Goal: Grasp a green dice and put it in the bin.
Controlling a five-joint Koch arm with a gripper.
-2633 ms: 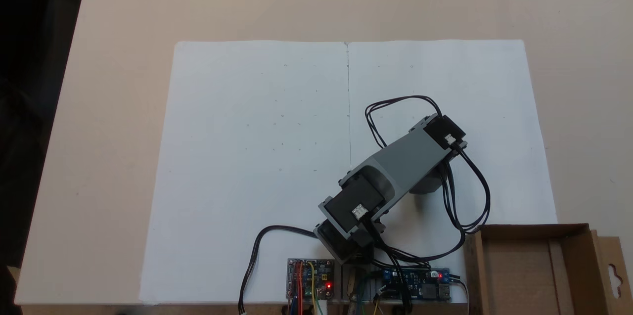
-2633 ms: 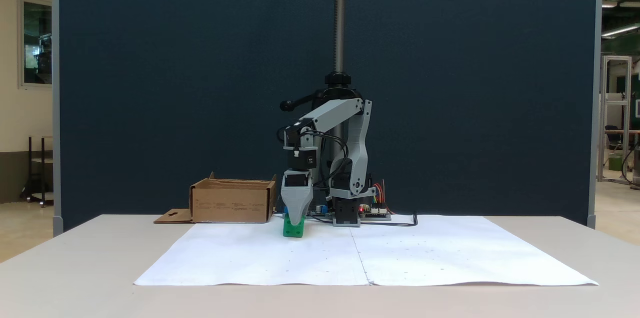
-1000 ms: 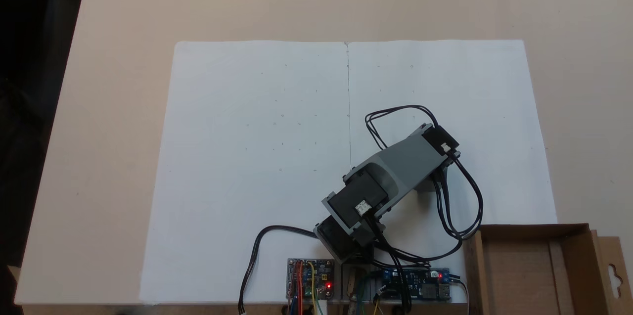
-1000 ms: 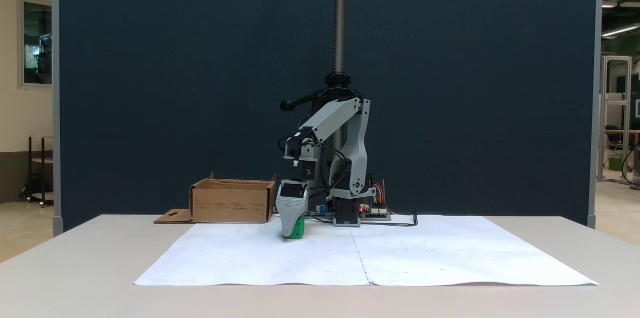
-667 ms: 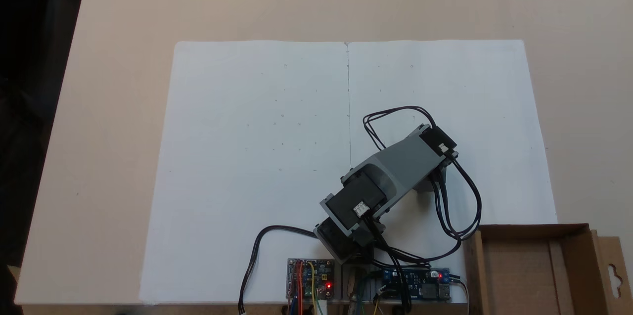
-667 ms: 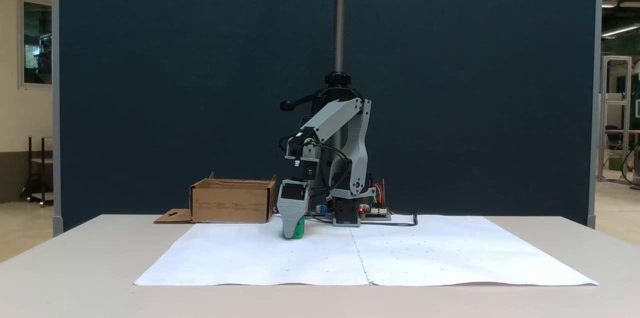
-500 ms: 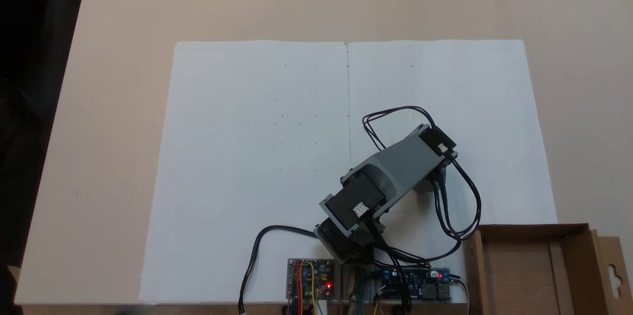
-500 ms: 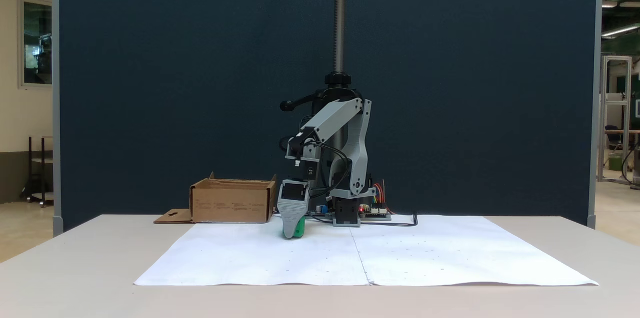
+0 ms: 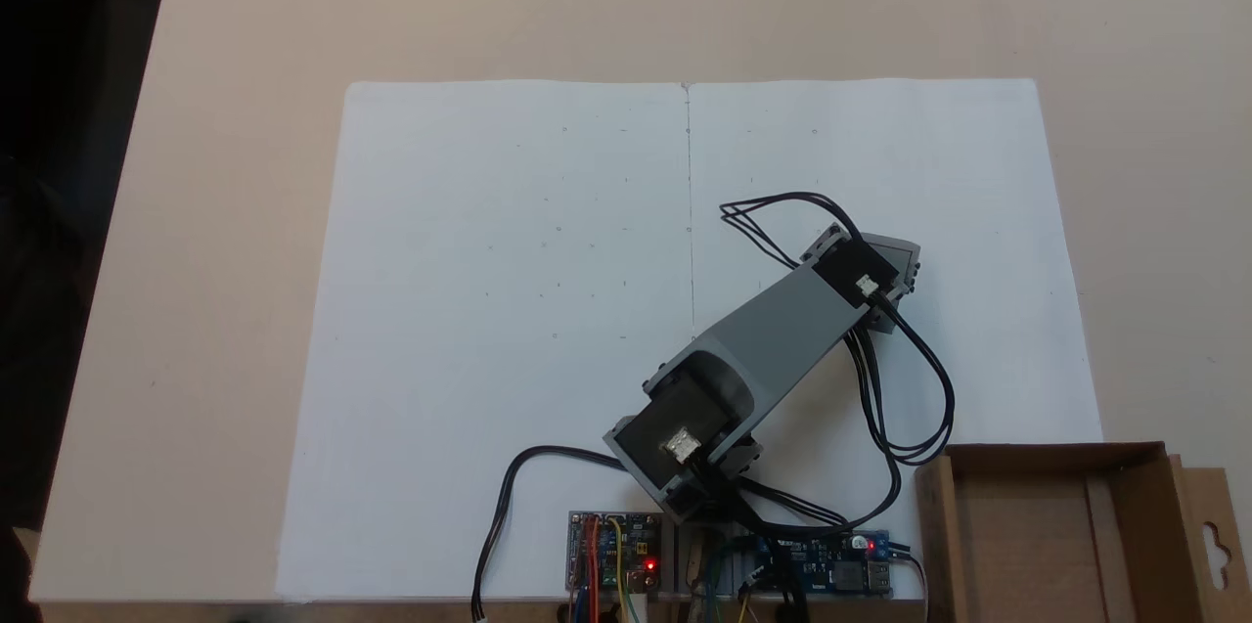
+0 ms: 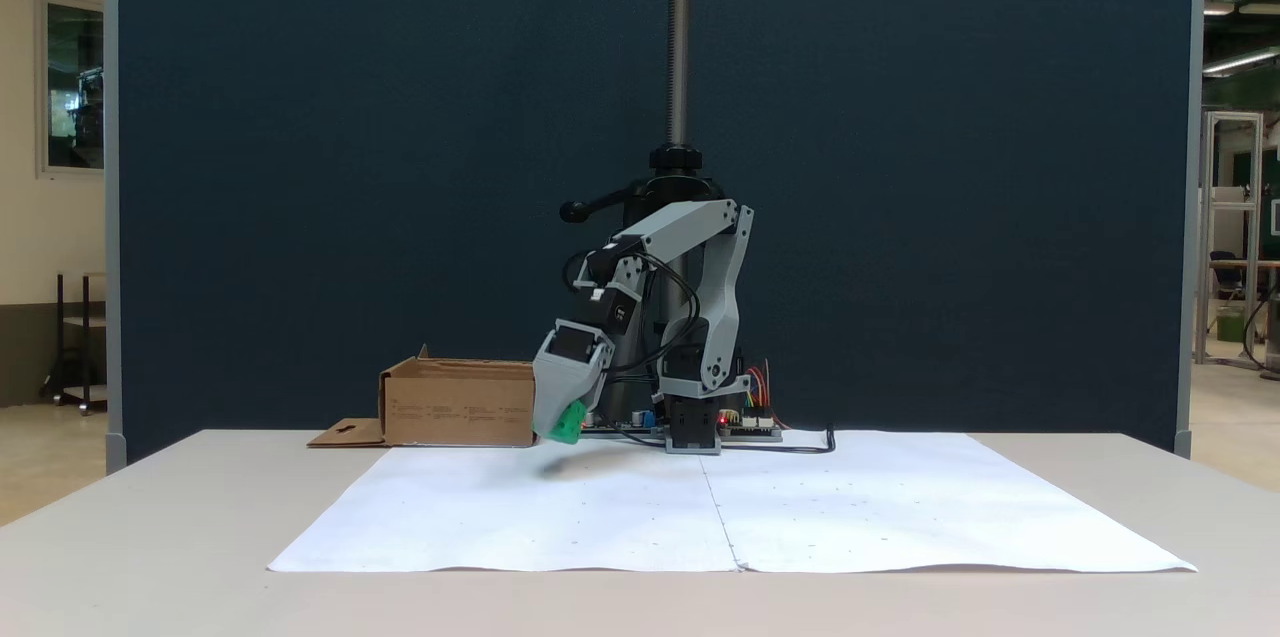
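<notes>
- We see the claw (image 10: 556,429), clamped on the green dice (image 10: 569,424), now lifted off the paper (image 10: 640,507).
- Grasp done; the bin (image 10: 458,404) comes next, we judge.

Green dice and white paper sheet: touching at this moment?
Apart. In a fixed view the green dice hangs in the gripper, with dark backdrop and shadow showing between it and the paper.

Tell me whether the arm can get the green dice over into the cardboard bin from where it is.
Probably yes. The gripper holds the green dice lifted off the paper, right beside the bin, whose top is open. Only the bin's near wall stands between, so slightly more lift looks needed.
</notes>
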